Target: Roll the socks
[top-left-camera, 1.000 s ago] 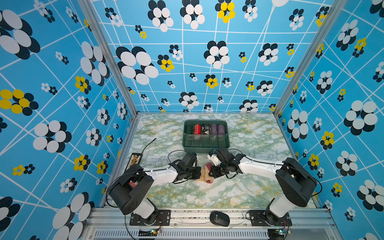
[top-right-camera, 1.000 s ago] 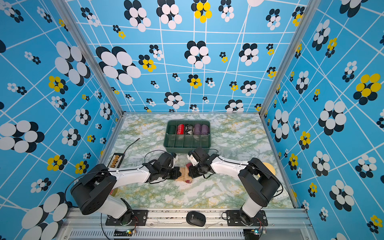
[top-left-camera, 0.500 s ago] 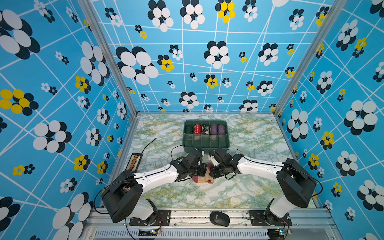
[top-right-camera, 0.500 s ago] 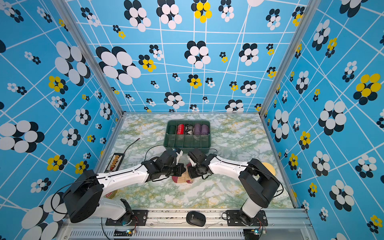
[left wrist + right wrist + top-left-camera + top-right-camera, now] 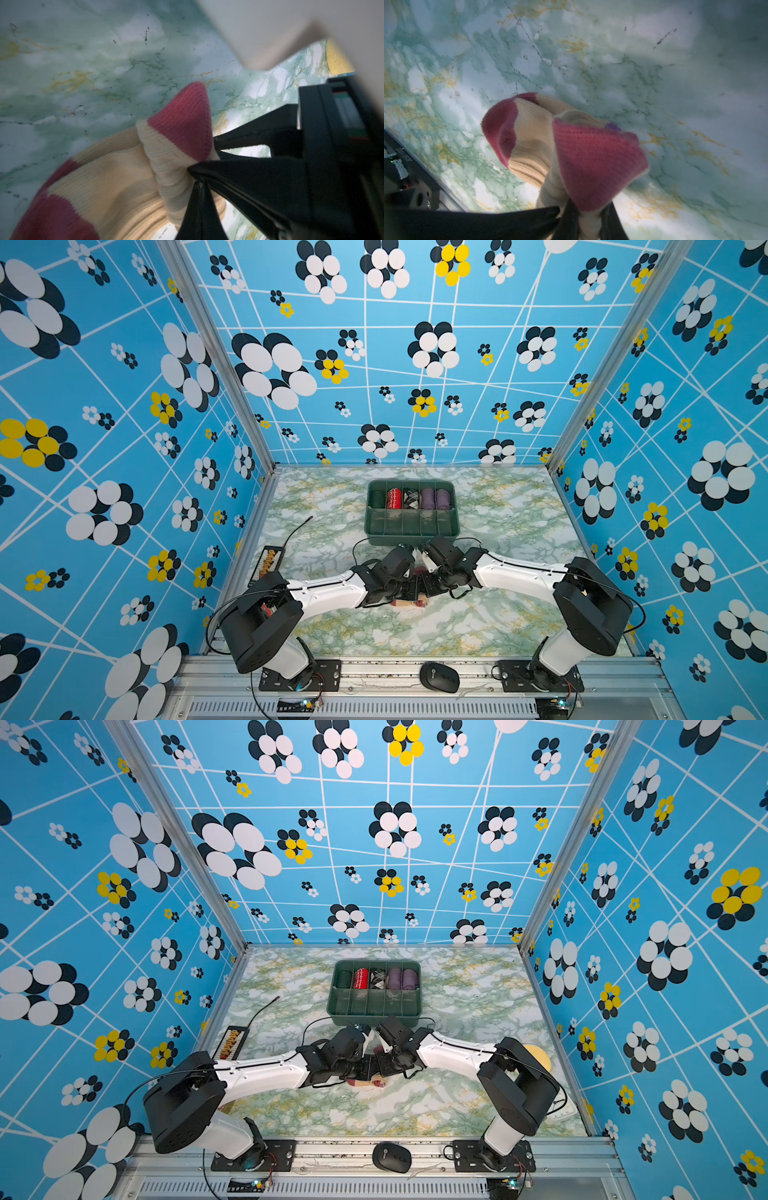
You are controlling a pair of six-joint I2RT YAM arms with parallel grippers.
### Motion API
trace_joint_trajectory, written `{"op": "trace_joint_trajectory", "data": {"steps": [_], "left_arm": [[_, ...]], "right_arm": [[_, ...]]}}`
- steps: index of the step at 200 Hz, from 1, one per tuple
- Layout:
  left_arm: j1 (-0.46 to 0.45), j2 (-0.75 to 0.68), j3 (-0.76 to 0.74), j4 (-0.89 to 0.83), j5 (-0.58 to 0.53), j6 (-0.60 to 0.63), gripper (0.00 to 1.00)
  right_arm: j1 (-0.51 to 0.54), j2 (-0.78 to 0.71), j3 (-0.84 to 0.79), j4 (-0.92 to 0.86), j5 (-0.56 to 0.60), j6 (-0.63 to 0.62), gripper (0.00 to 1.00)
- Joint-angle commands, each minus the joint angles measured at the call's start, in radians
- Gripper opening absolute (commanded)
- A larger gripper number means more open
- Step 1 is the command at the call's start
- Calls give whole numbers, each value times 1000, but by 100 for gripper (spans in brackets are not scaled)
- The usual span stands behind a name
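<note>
Left fingers [image 5: 193, 216] shut on nothing, right fingers [image 5: 569, 220] pinched tight on cream fabric of the tan-maroon socks [image 5: 529, 145], mid marble bench [image 5: 478, 626].

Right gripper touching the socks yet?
Touching. In the right wrist view, the socks run down between the fingers of the right gripper, which pinch the tan fabric with no gap.

My work space has three bright blue walls: a back wall [image 5: 395, 364], a left wall [image 5: 104, 448] and a right wall [image 5: 685, 448]. They have white lines and black, white and yellow flowers. Shiny metal posts [image 5: 216, 356] stand in the corners. My table top [image 5: 478, 626] looks like green and white marble with yellow streaks. A gray metal rail [image 5: 374, 666] runs along its near edge. The light is bright.
</note>
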Motion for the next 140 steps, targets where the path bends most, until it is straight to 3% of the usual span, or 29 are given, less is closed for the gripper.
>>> {"op": "trace_joint_trajectory", "data": {"steps": [1,67,140], "left_arm": [[-7,31,-4,11,9,-3,0],[-4,73,-28,-24,-4,14,0],[7,128,-48,-34,-15,42,0]], "right_arm": [[6,12,-11,-40,20,11,4],[7,20,-8,-28,13,16,5],[5,-25,-30,28,-6,36,24]]}}
